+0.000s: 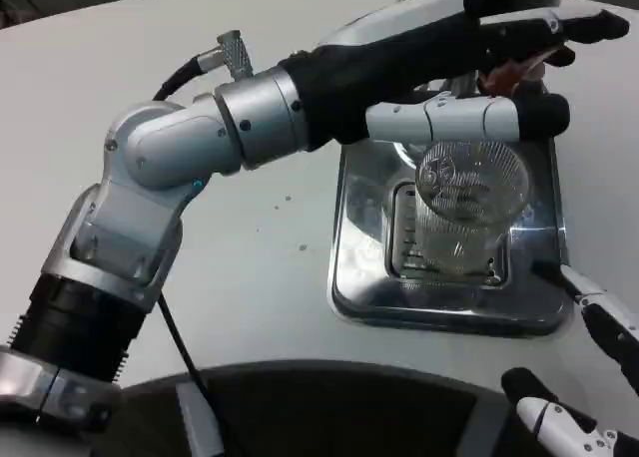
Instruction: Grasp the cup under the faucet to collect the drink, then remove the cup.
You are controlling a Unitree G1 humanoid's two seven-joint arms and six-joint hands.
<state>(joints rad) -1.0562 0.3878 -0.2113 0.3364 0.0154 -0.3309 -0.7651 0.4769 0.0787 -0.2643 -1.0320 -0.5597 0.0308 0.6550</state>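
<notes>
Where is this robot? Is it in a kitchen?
Probably a drink station set up on a white table, perhaps a test bench, not clearly a kitchen. A clear cup stands on a metal drip tray, and the left hand reaches over it.

Looks like a robot test bench set up as a drink station, not anybody's actual kitchen

The surface (pixel 270 267) is plain white with a rounded edge, dark floor showing past it at the top, and a few tiny specks scattered on it. Sitting on it is a shiny stainless drip tray (pixel 349 277) with a slotted grate (pixel 404 228) in the middle, and a clear ribbed plastic cup (pixel 469 203) stands on that grate, so it's the base of a beverage dispenser. A loose black cable (pixel 175 337) trails across, which screams lab demo to me.
</notes>
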